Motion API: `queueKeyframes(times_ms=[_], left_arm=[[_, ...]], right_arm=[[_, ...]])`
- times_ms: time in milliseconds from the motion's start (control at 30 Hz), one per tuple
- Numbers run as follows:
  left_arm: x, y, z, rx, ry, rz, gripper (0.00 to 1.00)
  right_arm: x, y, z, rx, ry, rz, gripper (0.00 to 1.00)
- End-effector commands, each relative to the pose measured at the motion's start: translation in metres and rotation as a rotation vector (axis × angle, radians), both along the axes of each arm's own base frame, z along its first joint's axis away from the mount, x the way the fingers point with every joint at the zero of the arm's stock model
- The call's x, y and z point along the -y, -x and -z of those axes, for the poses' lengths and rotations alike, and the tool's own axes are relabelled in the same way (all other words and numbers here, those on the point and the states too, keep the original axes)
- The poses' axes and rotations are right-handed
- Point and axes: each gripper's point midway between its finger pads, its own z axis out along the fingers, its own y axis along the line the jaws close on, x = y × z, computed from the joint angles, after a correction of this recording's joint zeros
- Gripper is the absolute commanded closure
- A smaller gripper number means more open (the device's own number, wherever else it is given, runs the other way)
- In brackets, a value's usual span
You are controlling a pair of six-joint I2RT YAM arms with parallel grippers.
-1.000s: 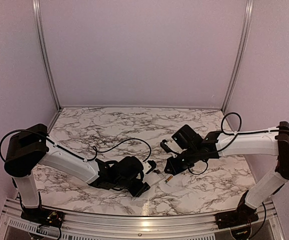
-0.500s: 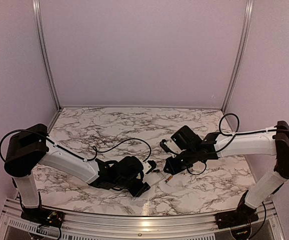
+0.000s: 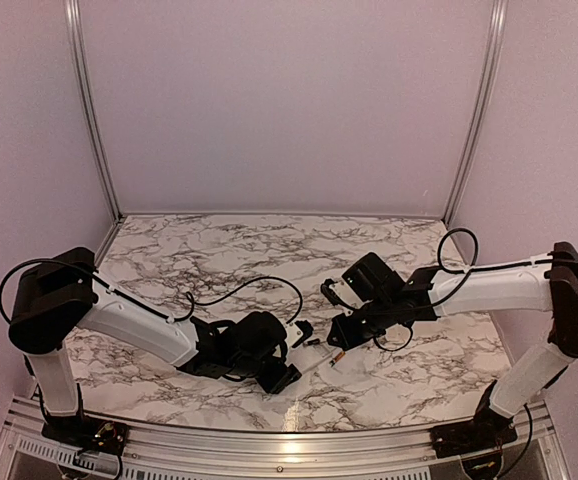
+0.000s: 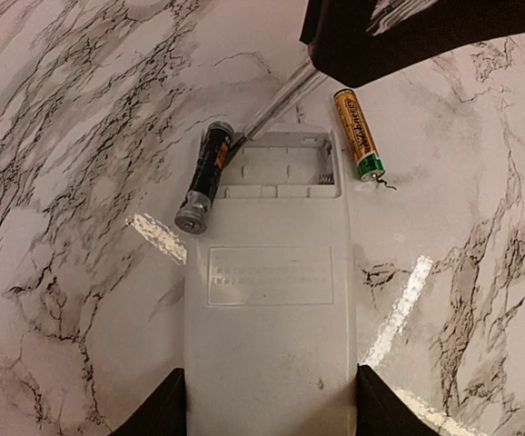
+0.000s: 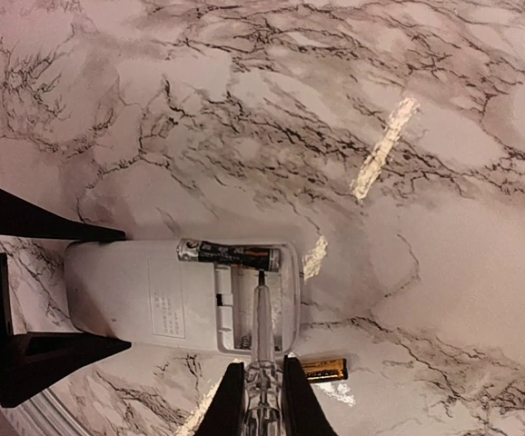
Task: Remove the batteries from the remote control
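Two small things lie in view, one on the edge of the remote control [image 4: 269,300] and one beside it on the marble desk. They are a black battery [image 4: 205,177] and a gold battery [image 4: 358,133].

The remote control is white and flat and lies with its back up. Its lid is off, and the little box for the batteries at its far end is open with nothing in it. Seen from the left wrist, the black battery lies tilted on the left, with its far end touching the corner of the open box. The gold battery lies on the right, just beside the remote but not touching it.

The left jaws are about half open and squeeze the near end of the remote. One black finger [image 4: 158,413] presses on each long side.

The right jaws are almost closed and pinch a thin grey rod [image 5: 262,327]. The rod points down into the open box. Its tip is at the corner next to the black battery, but I cannot tell if it touches the battery.

From above, both arms meet near the middle of the desk, a bit toward the front edge. The remote is small and white there [image 3: 316,360], between the two arms.
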Motion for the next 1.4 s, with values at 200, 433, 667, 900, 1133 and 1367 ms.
queueKeyframes(times_ms=[200, 433, 667, 900, 1133, 1367], left_arm=[[0.01, 0.016, -0.002, -0.051, 0.037, 0.067, 0.64], [0.01, 0.017, -0.002, -0.052, 0.039, 0.069, 0.64], [0.011, 0.017, -0.001, -0.053, 0.038, 0.069, 0.64], [0.01, 0.016, -0.001, -0.052, 0.036, 0.066, 0.64], [0.01, 0.016, -0.002, -0.05, 0.037, 0.063, 0.64], [0.011, 0.018, -0.008, -0.053, 0.058, 0.071, 0.65]], right_arm=[[-0.012, -0.006, -0.026, 0.061, -0.081, 0.006, 1.0], [-0.013, -0.007, -0.028, 0.067, -0.087, 0.008, 1.0], [-0.011, -0.007, -0.034, 0.075, -0.088, 0.014, 1.0], [-0.009, -0.007, -0.04, 0.089, -0.089, 0.02, 1.0], [-0.008, -0.007, -0.044, 0.099, -0.085, 0.021, 1.0], [0.0, -0.008, -0.066, 0.142, -0.094, 0.04, 1.0]])
